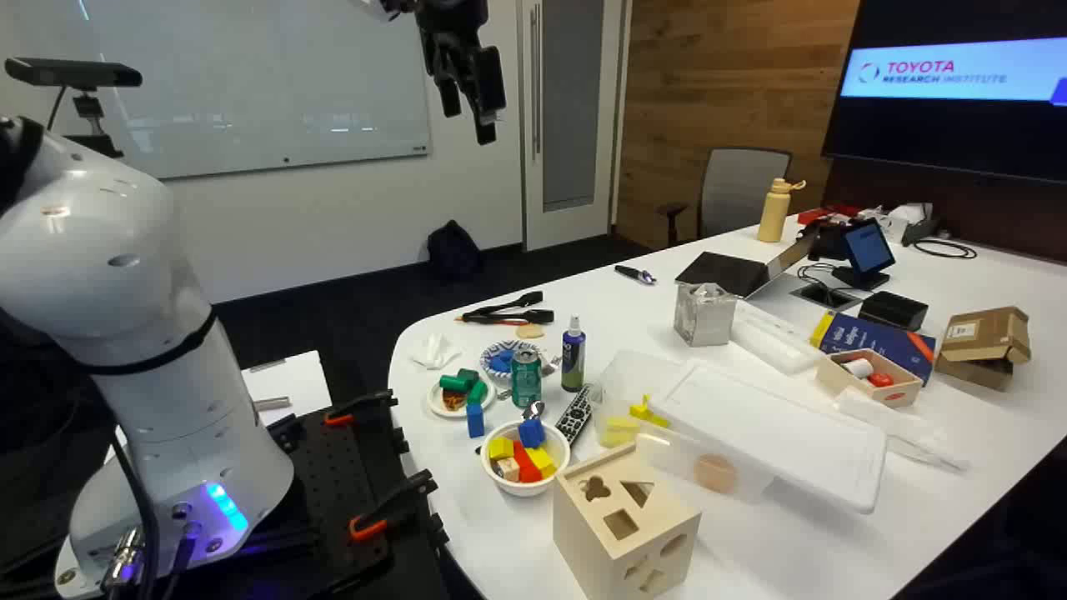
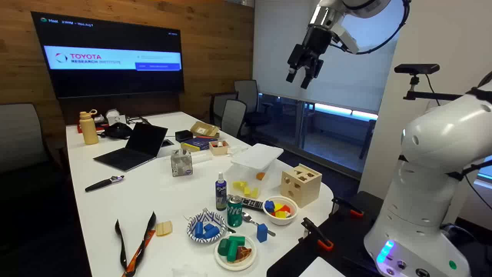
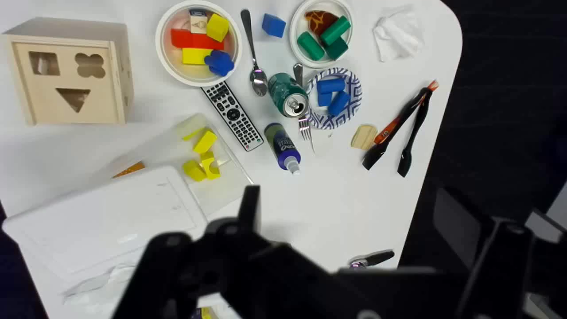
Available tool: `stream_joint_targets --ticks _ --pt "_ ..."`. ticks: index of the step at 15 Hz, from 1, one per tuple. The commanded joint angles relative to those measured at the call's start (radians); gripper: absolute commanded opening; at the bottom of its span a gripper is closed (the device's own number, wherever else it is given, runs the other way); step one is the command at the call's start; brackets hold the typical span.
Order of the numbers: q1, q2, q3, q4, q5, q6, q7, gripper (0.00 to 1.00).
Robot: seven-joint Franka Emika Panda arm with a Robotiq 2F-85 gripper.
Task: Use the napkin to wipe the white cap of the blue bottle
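As the napkin (image 3: 398, 35) lies crumpled well apart from the can (image 2: 235, 212), the gripper (image 2: 298, 80), higher than the can, has fingers (image 2: 306, 81) spread and empty, presumably for grasping the napkin, while the bottle (image 2: 221, 195) stands upright near the can, its cap (image 2: 220, 177) free for wiping.

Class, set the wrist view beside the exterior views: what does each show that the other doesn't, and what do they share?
Only the wrist view: the spoon whole, end to end; in both exterior views other things hide part of it.

Only the exterior views: the wall screen, the yellow bottle and the arm's white base.

Shared: the blue bottle with its white cap, the green can, the wooden shape box, the black pincer and the napkin, faint and cut off at the bottom in an exterior view.
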Motion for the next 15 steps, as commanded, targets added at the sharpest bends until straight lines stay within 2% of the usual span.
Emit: stream_joint_targets --ticks 1,5,9,12,15 --pt "-0.019 0.003 0.013 0.002 0.012 -0.004 -0.011 1.0" --pt "-0.019 0.003 0.013 0.002 0.012 -0.004 -0.011 1.0" --pt "0.007 0.079 0.071 -0.045 0.042 0.091 0.03 1.0" --pt "0.042 0.154 0.172 -0.112 0.099 0.215 0.105 1.0" --pt "0.121 0.287 0.277 -0.148 0.184 0.401 0.177 1.0"
